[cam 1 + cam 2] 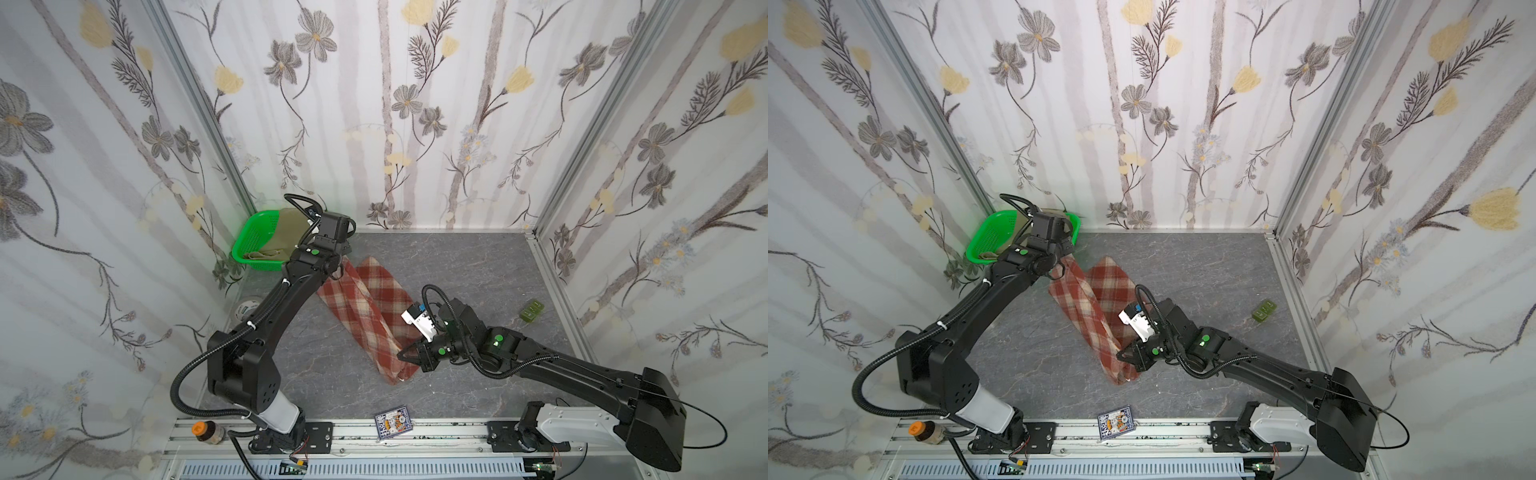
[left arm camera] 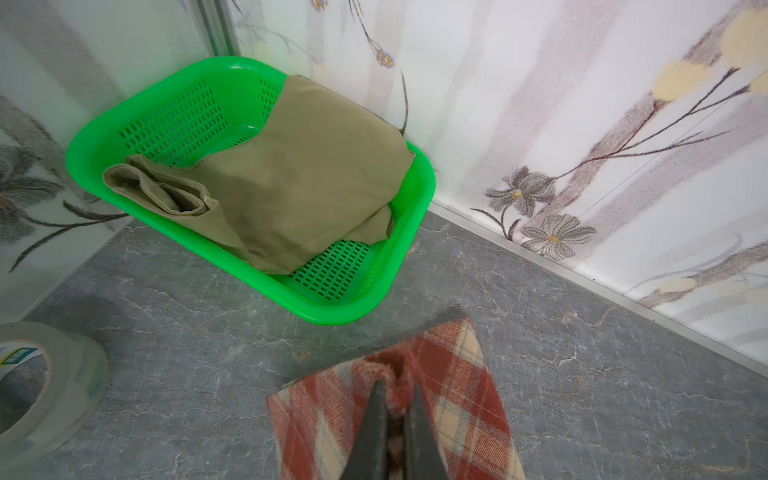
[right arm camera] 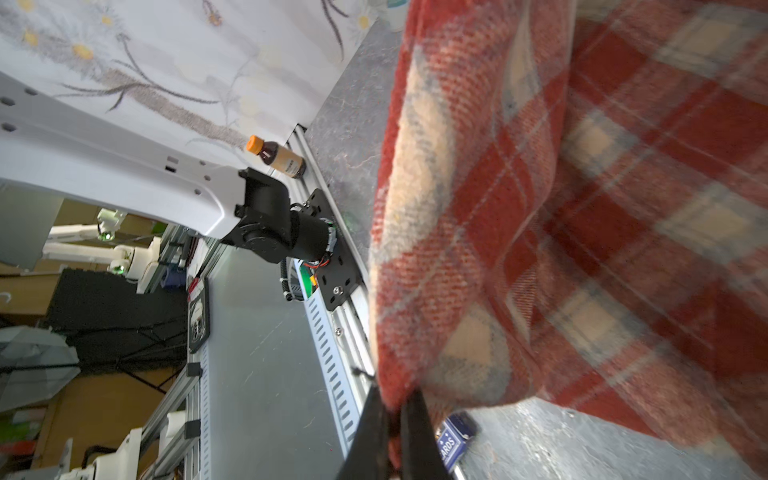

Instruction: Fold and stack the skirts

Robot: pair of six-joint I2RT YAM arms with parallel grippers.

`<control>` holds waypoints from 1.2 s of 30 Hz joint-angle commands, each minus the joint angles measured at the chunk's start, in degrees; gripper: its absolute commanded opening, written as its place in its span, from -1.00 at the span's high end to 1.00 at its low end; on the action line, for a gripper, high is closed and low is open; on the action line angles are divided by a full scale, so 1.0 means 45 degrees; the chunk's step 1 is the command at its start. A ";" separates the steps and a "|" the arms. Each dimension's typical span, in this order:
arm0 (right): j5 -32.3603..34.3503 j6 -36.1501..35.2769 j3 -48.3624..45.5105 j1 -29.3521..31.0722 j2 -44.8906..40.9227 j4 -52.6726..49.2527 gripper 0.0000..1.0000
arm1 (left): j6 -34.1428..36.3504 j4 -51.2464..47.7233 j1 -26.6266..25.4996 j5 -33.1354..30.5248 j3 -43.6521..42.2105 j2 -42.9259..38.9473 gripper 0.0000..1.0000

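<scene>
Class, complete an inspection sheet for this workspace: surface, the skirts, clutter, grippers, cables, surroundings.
Surface: grey marbled tabletop, flat.
Job's things: plaid skirt runs as a long doubled strip across the middle; khaki skirt sits loosely folded in the green basket in the far left corner.
Clutter: tape roll by the left wall; card pack and bottle at the front edge; small green object toward the right wall.
Grippers: left gripper shut on the plaid skirt's far end; right gripper shut by its near end.
Cables: black hose loops along each arm; no snag seen.
Surroundings: floral walls on three sides; aluminium rail in front.
</scene>
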 commanded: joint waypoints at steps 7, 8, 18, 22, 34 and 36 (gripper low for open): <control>-0.0587 -0.0496 -0.0798 -0.1815 0.0978 0.0441 1.00 | 0.0211 0.0345 -0.0421 0.0513 0.2741 0.4096 1.00; -0.0574 -0.0517 -0.0809 -0.1886 0.1129 0.0461 1.00 | 0.0158 0.0347 -0.0442 0.0567 0.2938 0.4442 1.00; -0.0063 -0.0455 -0.1186 -0.2455 0.2109 0.0577 1.00 | 0.0076 0.0405 -0.0603 0.0989 0.4420 0.6783 1.00; 0.0212 -0.0309 -0.1186 -0.2640 0.2272 0.0489 1.00 | 0.0035 0.0405 -0.0598 0.1058 0.4665 0.7255 1.00; 0.1495 -0.0482 0.0221 -0.3056 0.2519 -0.1596 0.99 | 0.0186 0.0405 -0.0593 0.0399 0.4633 0.7703 1.00; 0.1841 -0.0463 0.0466 -0.3096 0.2636 -0.1929 1.00 | 0.0173 0.0405 -0.0589 0.0369 0.4636 0.7824 1.00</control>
